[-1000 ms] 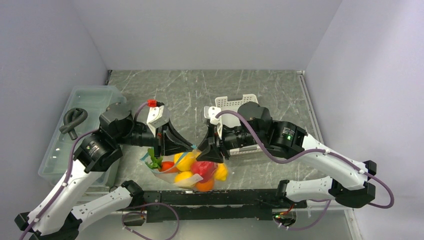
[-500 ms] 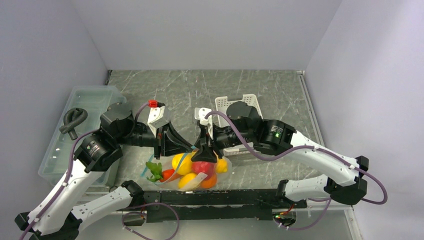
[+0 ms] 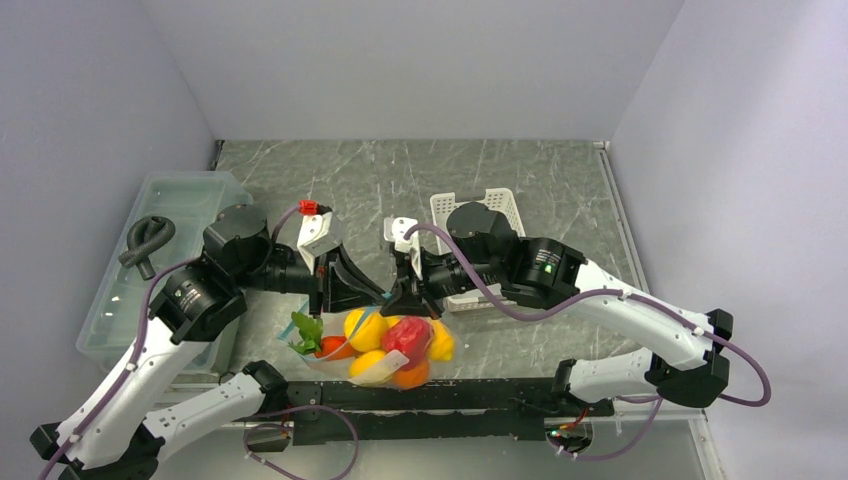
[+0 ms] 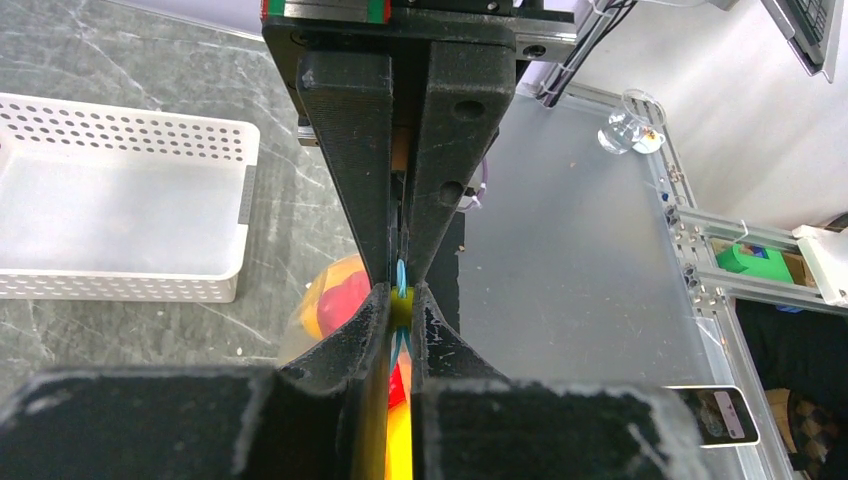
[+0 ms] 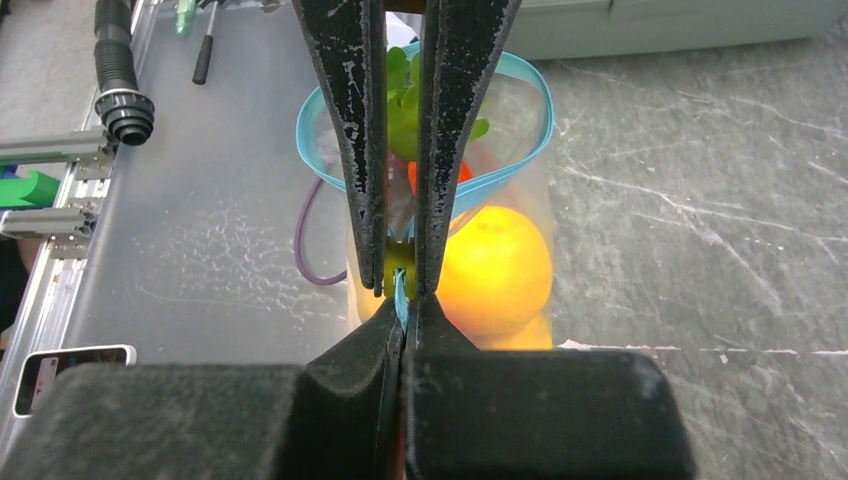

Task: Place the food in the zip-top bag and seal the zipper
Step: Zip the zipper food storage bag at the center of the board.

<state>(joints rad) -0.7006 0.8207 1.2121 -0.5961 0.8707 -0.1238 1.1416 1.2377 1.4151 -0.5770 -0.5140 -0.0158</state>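
- Zipper [image 5: 546,112] is clamped by left gripper [image 4: 400,305] and right gripper [image 5: 402,305], tips adjacent.
- One pinch is best held, the other slid along the gaping strip.

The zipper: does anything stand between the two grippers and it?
Nothing visible does. The left gripper and the right gripper are both shut on the zipper, tips facing each other. Beyond them the strip gapes open in a loop.

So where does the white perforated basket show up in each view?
Top external: white basket at centre right, partly hidden behind the right arm.
Left wrist: white basket at the left edge, empty.
Right wrist: not in it.
Shared landmark: the teal zipper, visible in all three views.
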